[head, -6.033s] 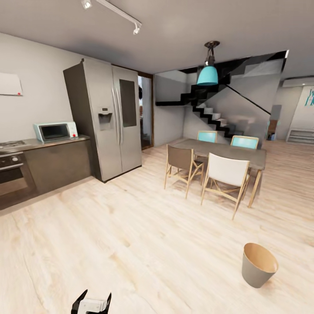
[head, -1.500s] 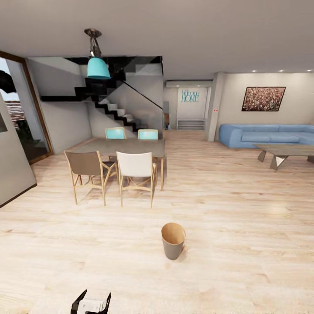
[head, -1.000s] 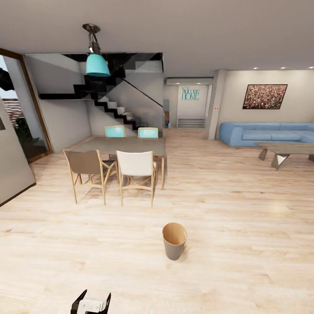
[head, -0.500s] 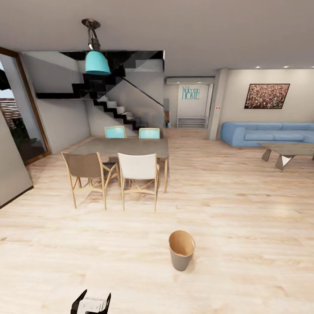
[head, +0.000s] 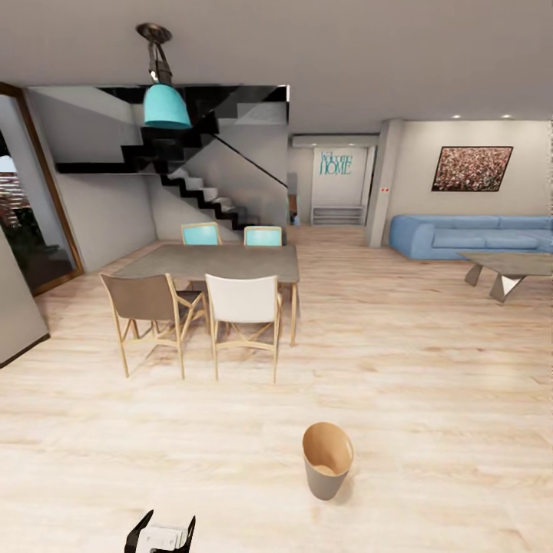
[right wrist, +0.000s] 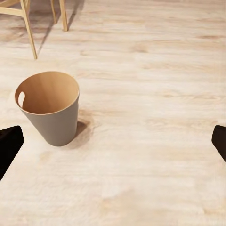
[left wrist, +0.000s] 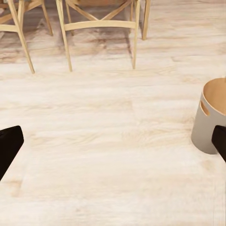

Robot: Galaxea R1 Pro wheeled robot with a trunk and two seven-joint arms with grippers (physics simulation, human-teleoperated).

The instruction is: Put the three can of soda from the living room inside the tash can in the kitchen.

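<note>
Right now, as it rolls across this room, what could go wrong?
The bin stands on the bare floor just ahead; driving straight on could knock it over. The dining chairs sit close on the left, so a wide swing might clip them. Both grippers are open and hold nothing, and no cans are in view yet.

Ahead of you, pale wood floor [head: 430, 369] runs to a grey dining table [head: 211, 263] left of centre, ringed by four chairs [head: 244, 316]. A teal pendant lamp [head: 166, 104] hangs at upper left, in front of a black staircase [head: 201, 192]. At the right edge you see a blue sofa [head: 470, 234], a low coffee table [head: 508, 270] and a framed picture [head: 471, 168] on the grey wall.
</note>
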